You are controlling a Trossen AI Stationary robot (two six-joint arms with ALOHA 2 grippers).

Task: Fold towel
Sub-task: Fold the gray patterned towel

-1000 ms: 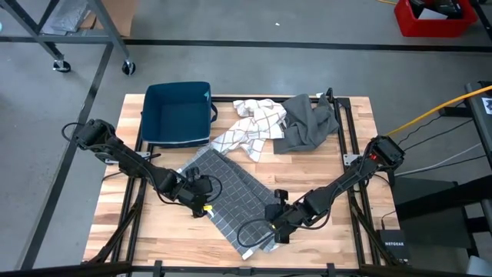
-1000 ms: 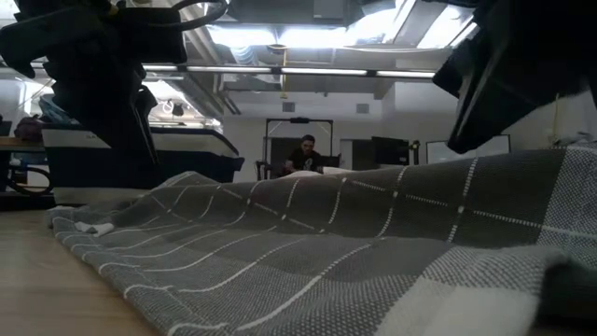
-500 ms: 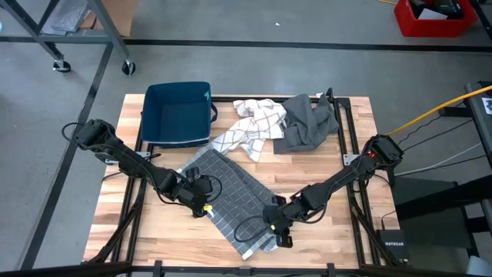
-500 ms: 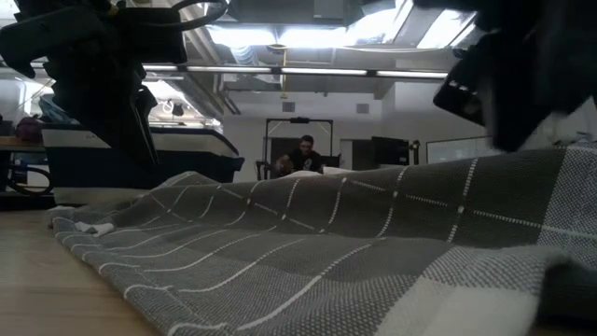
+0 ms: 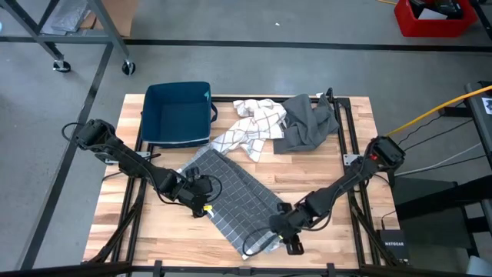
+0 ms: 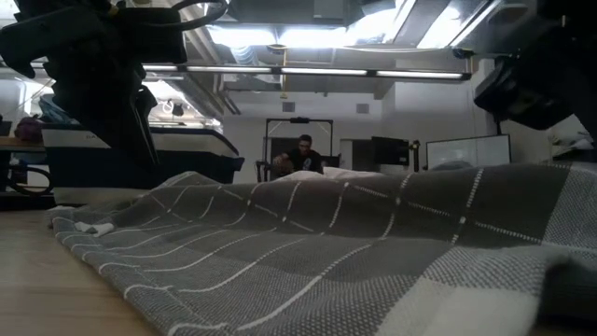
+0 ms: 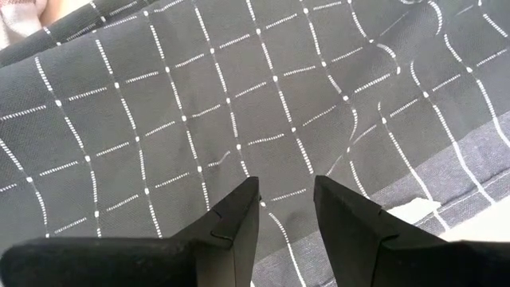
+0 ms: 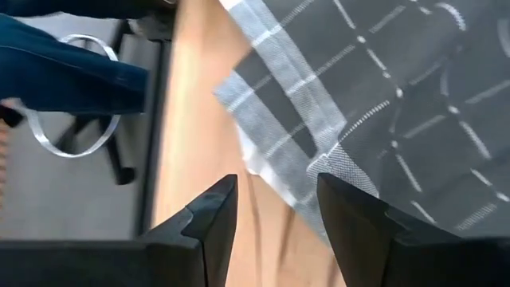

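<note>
A dark grey checked towel (image 5: 231, 196) lies spread diagonally on the wooden table (image 5: 338, 173), its near corner partly hidden under the right gripper (image 5: 286, 235), whose parted fingers hold nothing, while the left gripper (image 5: 201, 194) hovers at the towel's left edge, fingers apart and empty.

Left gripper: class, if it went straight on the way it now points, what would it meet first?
The left gripper, jaws apart, points onto the grey checked towel; it would probably meet that cloth first, though its height above it is unclear.
</note>
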